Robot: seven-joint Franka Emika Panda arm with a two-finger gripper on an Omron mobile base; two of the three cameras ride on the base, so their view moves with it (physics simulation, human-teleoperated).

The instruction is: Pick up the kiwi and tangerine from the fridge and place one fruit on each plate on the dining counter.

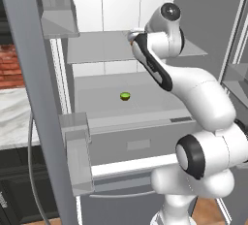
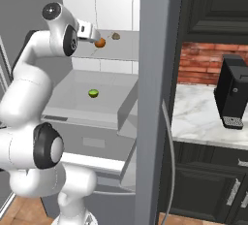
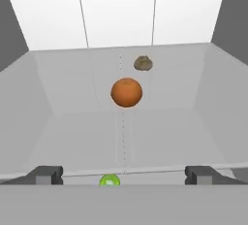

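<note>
The fridge (image 1: 140, 144) stands open. On its upper glass shelf (image 3: 72, 122) rests the orange tangerine (image 3: 127, 92) (image 2: 100, 43), with a small dull-brown lump (image 3: 143, 63) just behind it. The lime-green kiwi (image 1: 125, 96) (image 2: 93, 93) lies alone on the lower shelf, and shows just past the upper shelf's front edge in the hand view (image 3: 110, 180). My gripper (image 3: 124, 175) (image 2: 92, 35) is open wide at the front edge of the upper shelf, level with the tangerine and a short way in front of it, holding nothing. The plates and the dining counter are out of view.
The open door's translucent bins (image 1: 77, 156) jut out at the left, and its grey edge (image 2: 155, 98) rises on the right. A grey drawer (image 2: 92, 141) sits below the lower shelf. A black coffee machine (image 2: 231, 93) stands on a marble counter.
</note>
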